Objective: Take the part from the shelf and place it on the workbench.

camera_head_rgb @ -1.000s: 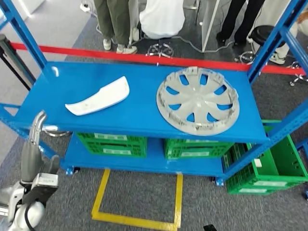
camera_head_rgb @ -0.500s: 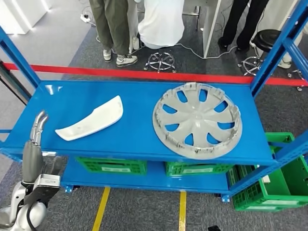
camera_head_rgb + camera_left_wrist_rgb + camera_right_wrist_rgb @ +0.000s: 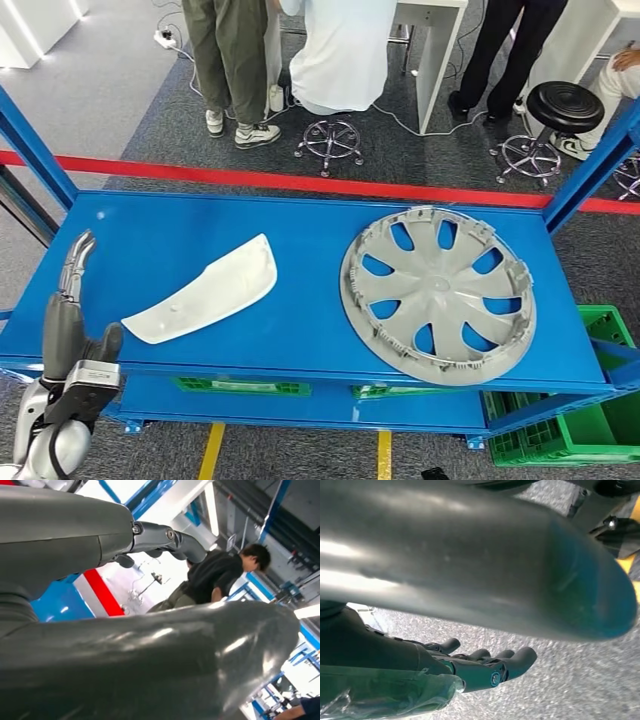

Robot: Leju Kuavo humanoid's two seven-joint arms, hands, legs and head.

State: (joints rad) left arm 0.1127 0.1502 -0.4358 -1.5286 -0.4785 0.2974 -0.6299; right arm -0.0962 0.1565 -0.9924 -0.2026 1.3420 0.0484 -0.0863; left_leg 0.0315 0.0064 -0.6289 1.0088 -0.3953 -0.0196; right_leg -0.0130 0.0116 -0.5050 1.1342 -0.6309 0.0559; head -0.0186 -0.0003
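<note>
Head view: left hand (image 3: 66,320) raised at shelf's (image 3: 302,265) front-left corner, fingers straight & apart, nothing held. White curved part (image 3: 205,292) lying flat on top shelf, just right of hand, not touching. Grey wheel cover (image 3: 438,294) further right. Right wrist view: right hand (image 3: 486,667) over grey floor, fingers loosely extended, empty. Ppl (image 3: 332,50) standing beyond red tape (image 3: 302,182).

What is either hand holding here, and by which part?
Nothing. The left hand is raised at the shelf edge, apart from the white part; the right hand hangs empty.

Glossy blue metal shelf (image 3: 302,330), matt grey plastic hubcap (image 3: 438,295)
</note>
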